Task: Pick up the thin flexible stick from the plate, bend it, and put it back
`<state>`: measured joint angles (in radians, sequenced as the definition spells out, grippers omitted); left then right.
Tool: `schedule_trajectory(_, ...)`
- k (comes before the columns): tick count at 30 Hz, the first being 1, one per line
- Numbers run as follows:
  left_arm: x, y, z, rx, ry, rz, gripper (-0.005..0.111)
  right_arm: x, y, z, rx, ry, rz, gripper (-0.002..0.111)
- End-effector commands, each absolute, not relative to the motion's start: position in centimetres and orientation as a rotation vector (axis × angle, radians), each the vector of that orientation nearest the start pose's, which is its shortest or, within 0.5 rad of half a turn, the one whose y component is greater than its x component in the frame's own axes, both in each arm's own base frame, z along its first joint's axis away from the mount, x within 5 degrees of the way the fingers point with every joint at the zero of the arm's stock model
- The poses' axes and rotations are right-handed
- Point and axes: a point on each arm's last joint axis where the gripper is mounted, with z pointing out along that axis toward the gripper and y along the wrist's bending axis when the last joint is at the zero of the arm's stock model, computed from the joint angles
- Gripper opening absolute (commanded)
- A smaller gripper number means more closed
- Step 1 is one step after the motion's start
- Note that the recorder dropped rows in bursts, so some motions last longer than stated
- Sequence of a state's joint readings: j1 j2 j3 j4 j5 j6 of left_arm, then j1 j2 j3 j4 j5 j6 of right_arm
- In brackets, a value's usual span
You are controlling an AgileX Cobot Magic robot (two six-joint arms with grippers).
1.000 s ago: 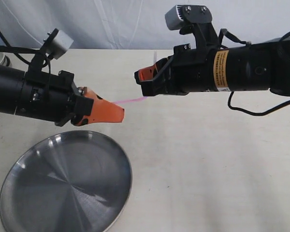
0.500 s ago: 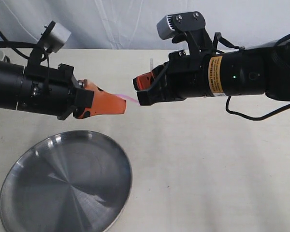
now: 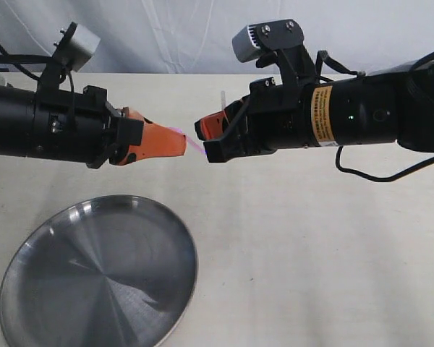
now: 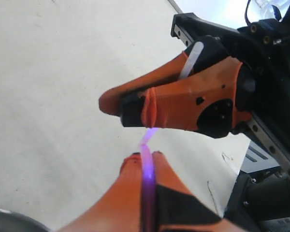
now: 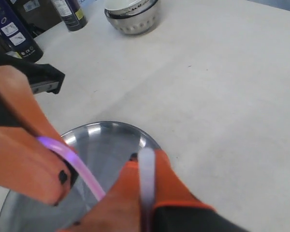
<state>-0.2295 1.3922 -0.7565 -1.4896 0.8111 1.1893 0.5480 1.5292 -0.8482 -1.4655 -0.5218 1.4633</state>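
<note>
We note left fingers (image 3: pixel 159 144) and right fingers (image 3: pixel 214 124) clamped on the thin flexible stick (image 3: pixel 194 147), bowed between them above the bench (image 3: pixel 311 238), off the plate (image 3: pixel 29 253); squeezed closer, it may kink or slip.

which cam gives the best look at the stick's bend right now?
Right wrist view: the stick shows as a clear pink-purple arc running from the left gripper to the right gripper. Left wrist view foreshortens it to a short purple stretch. Exterior view shows just a pink sliver between the fingertips.
</note>
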Motion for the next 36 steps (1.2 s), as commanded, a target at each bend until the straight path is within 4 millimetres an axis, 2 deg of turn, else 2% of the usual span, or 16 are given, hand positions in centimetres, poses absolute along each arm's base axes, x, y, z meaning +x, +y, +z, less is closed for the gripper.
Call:
schedule_trajectory(1,24.5,-12.6,26.9,0.373,2.106,-1.198,0.0,23.1,21.3,24.7,-0.967,1.913,1.011,-0.001)
schedule_trajectory(25,24.7,-12.4,26.9,0.351,2.104,-1.174,0.0,22.7,21.5,24.8,-1.017,1.889,1.055,-0.001)
schedule_trajectory(36,24.9,-12.4,26.8,0.341,2.106,-1.158,0.0,21.1,23.0,24.6,-1.108,1.87,1.064,-0.001)
